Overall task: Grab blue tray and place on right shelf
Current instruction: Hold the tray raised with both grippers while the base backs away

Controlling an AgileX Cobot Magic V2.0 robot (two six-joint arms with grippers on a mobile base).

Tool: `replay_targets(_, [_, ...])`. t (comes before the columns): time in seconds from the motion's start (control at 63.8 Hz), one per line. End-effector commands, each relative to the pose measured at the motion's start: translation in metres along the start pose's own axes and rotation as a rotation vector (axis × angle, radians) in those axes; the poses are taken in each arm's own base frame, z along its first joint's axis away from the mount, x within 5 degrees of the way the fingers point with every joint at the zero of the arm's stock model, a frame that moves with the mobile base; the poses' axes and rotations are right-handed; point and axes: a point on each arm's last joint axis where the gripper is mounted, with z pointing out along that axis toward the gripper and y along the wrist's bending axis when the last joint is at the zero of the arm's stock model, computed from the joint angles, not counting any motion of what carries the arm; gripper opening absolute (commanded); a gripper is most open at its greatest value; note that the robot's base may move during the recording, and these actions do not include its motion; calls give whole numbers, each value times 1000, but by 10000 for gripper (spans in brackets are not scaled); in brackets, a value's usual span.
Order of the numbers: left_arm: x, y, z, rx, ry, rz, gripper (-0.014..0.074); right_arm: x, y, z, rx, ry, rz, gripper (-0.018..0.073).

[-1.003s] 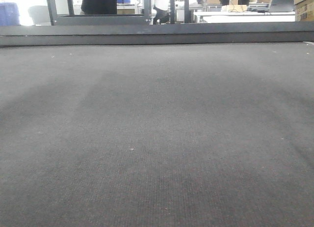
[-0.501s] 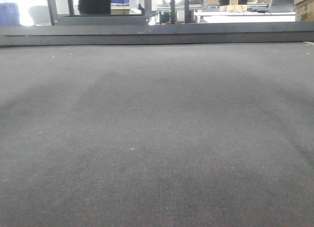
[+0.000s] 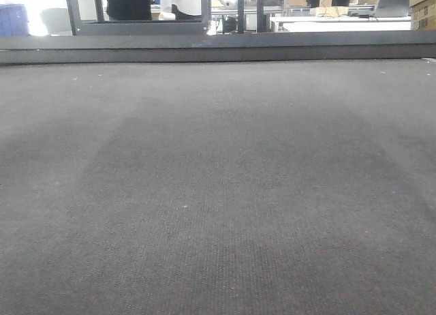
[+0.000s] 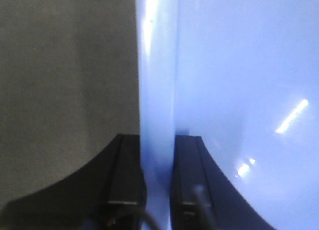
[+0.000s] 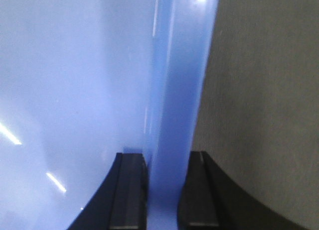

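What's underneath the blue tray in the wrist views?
Grey textured surface shows past the rim of the blue tray, which the left gripper and right gripper clamp. Directly beneath the tray is covered, so contact cannot be judged.

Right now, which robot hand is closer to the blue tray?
Neither, a tie: the left gripper is shut on the rim of the blue tray, and the right gripper is shut on its rim too.

Dark grey woven tabletop; tiny pale specks.
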Motion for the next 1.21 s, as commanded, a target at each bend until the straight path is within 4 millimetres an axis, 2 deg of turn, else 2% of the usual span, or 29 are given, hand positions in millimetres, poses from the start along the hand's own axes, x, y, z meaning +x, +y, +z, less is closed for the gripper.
replay_targets(0.0, [14,-14,-37,108,12,25,-48,18,3,-28,-57,33,-16,57])
replay_targets(0.157, [19,-16,-57,144,-22,26,-48,29,2,-49,-96,-6,-10,57])
replay_targets(0.298, [21,-16,-63,157,-34,26,-48,34,1,-62,-110,-38,-9,57])
replay_targets(1.19, [23,-22,-64,225,-12,12,-48,32,1,-62,-114,-54,-8,57])
